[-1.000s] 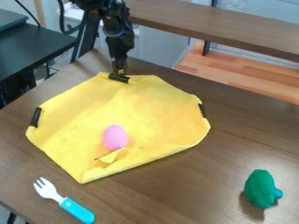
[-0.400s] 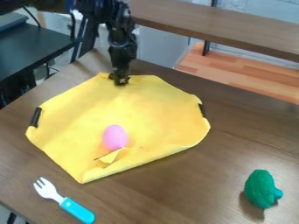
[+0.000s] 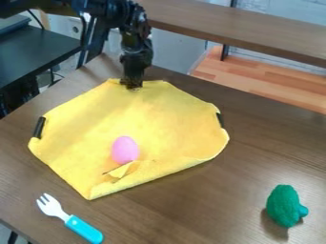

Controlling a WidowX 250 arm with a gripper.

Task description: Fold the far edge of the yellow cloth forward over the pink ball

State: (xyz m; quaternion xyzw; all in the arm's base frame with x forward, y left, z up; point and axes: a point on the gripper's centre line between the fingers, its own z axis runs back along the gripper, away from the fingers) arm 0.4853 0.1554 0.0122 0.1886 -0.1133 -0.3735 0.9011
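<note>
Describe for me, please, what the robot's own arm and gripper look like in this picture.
The arm is black, built of chunky jointed segments, with small lighter glints along its lower section. The gripper is also black, narrow and dark down to its end. No finer markings can be made out on either.

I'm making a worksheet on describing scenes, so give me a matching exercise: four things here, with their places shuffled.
1. Claw
2. Pink ball
3. Fork
4. Green toy

A. Lower left of the view
B. At the far edge of the yellow cloth
C. Lower right of the view
D. On the cloth, nearer its front

Pairs: 1-B; 2-D; 3-A; 4-C
</note>
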